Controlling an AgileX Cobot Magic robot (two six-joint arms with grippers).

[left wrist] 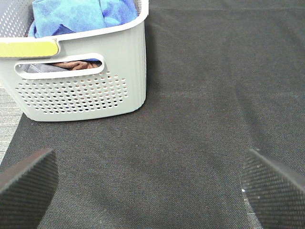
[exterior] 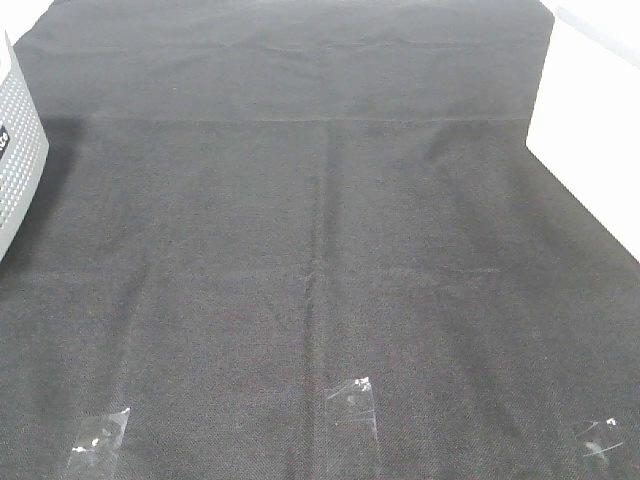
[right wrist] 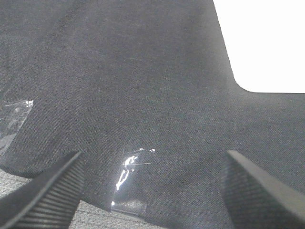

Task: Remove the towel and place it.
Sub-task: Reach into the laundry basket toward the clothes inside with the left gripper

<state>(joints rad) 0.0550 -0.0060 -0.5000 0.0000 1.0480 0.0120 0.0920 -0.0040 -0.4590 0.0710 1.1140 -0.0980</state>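
Note:
The royal-blue towel (left wrist: 78, 14) lies bunched inside a grey perforated basket (left wrist: 81, 90), seen in the left wrist view; a brown cloth (left wrist: 76, 65) shows through the basket's handle slot under it. My left gripper (left wrist: 150, 188) is open and empty over the black table covering (left wrist: 200, 95), short of the basket. My right gripper (right wrist: 152, 188) is open and empty above the covering near its front edge. In the exterior high view neither gripper nor the towel shows; only the basket's side (exterior: 18, 170) appears at the left edge.
The black covering (exterior: 320, 250) spans the table, held down by clear tape strips (exterior: 352, 400) (exterior: 98, 440) (exterior: 600, 436) along the front edge. A white board or tray lies on it at the right. A tape strip (right wrist: 127, 183) lies below my right gripper.

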